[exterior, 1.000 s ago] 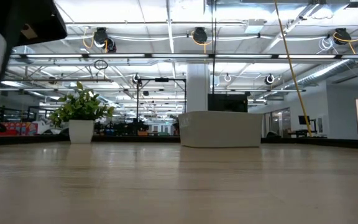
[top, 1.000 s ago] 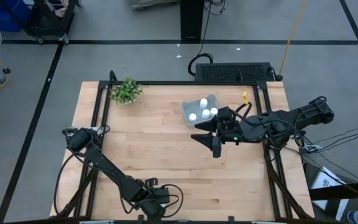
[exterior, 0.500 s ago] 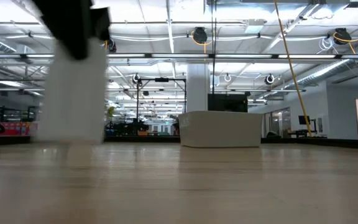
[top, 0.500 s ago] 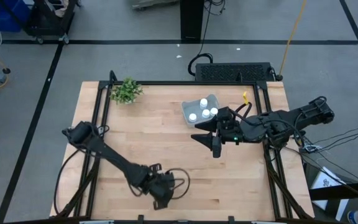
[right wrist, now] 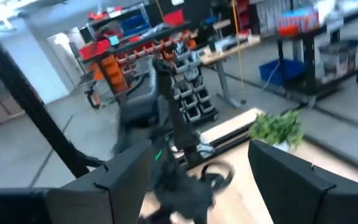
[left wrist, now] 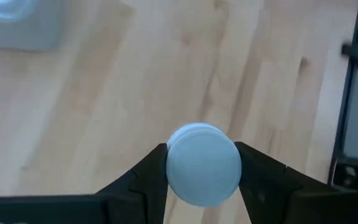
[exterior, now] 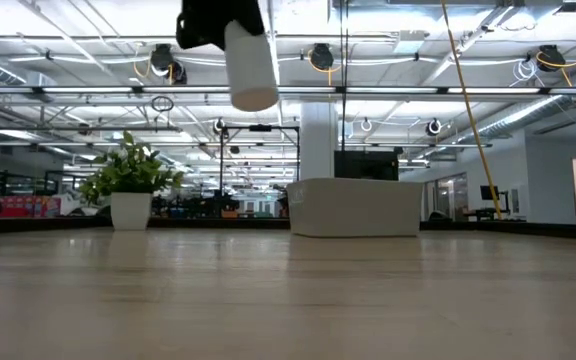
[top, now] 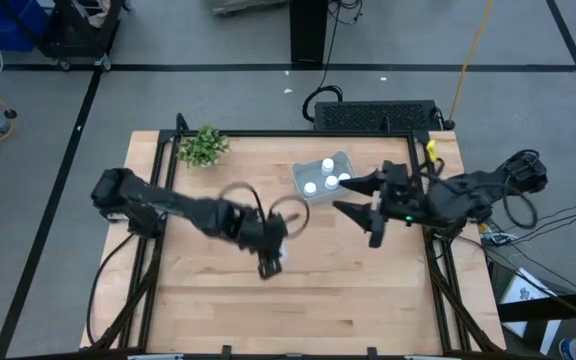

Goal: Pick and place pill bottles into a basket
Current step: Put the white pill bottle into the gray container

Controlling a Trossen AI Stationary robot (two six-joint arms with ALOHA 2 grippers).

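My left gripper (top: 269,258) is shut on a white pill bottle (exterior: 251,66) above the middle of the table, high off the wood, as the low view shows. The pale grey-blue basket (top: 322,177) stands at the far middle of the table with four white bottles (top: 327,178) in it; one corner of it shows in the left wrist view (left wrist: 17,25). My right gripper (top: 358,215) is open and empty, just right of the basket and on its near side. Other bottles are in the basket. My left gripper pinches the bottle's round sides (left wrist: 173,165) between its two fingers (left wrist: 151,171), near the bottle's upper end. The fingers come from above, pointing down. The bottle hangs below them, almost upright and lifted clear of the table.
A small green plant (top: 203,146) in a white pot stands at the table's far left corner. Bare wood lies between my left gripper and the basket. The black table frame (top: 438,250) runs along the right edge.
My left gripper has gone from the table's near edge up and toward the far edge and the basket, carrying the bottle, which is now lifted well clear of the table. My right gripper has shifted a little toward the table's right edge.
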